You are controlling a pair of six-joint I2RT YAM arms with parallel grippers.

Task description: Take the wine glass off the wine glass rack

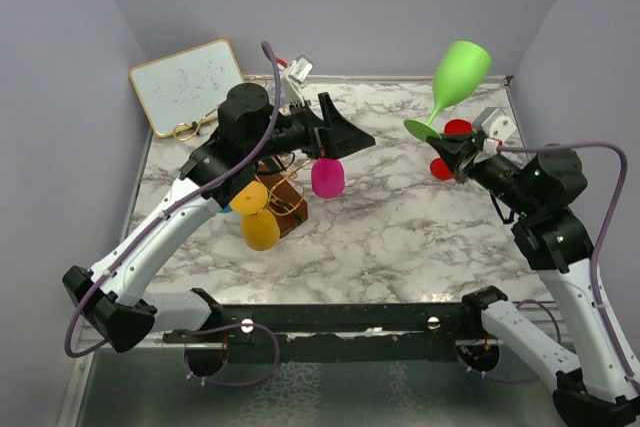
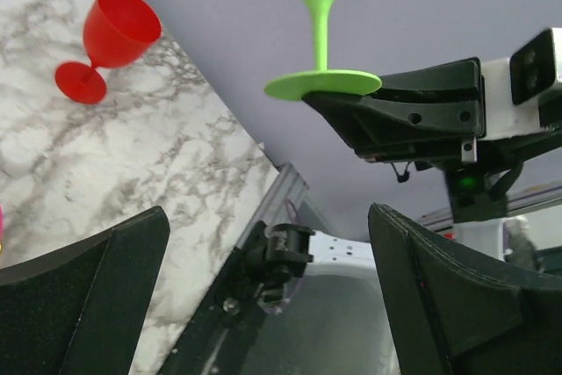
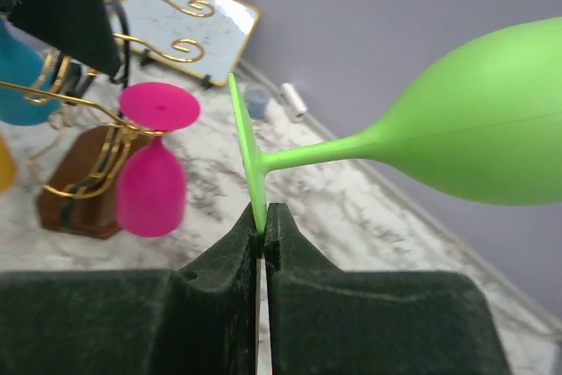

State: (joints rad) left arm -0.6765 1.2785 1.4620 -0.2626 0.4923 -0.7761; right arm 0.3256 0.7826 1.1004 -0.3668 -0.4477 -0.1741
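Observation:
My right gripper (image 1: 447, 150) is shut on the round foot of a green wine glass (image 1: 460, 72) and holds it tilted in the air over the table's right side. The right wrist view shows the foot (image 3: 248, 164) pinched edge-on between the pads. The copper-gold wire rack (image 1: 288, 195) stands on its brown wooden base (image 3: 75, 191) at the left. A pink glass (image 1: 327, 177), a yellow glass (image 1: 260, 230) and a blue glass (image 3: 22, 76) hang upside down from it. My left gripper (image 1: 345, 134) is open and empty just above the pink glass.
A red glass (image 2: 110, 41) stands upright on the marble table (image 1: 400, 237) below the green glass. A small whiteboard (image 1: 185, 82) leans at the back left. A small white object (image 1: 297, 69) lies by the back wall. Purple walls close in the table.

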